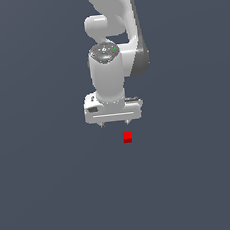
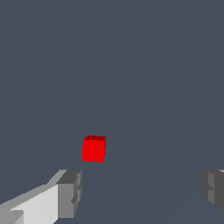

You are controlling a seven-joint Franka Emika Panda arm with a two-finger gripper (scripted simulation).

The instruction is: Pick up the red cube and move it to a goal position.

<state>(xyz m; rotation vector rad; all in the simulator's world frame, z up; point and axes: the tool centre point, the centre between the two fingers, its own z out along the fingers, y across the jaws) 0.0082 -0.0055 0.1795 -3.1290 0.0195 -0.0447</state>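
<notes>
The red cube (image 1: 127, 137) is a tiny bright-red cube with a darker side face, lying on the flat grey surface just below my white gripper (image 1: 115, 123) in the exterior view, slightly toward that view's right. My gripper is open and empty, its short fingertips (image 1: 103, 124) pointing down, apart from the cube. In the wrist view the cube (image 2: 93, 149) sits ahead of the two grey fingertips (image 2: 70, 192), nearer to one of them and not between them.
The white arm (image 1: 109, 32) rises above the gripper. The plain dark grey floor (image 1: 45, 194) stretches all around, with no other object in view.
</notes>
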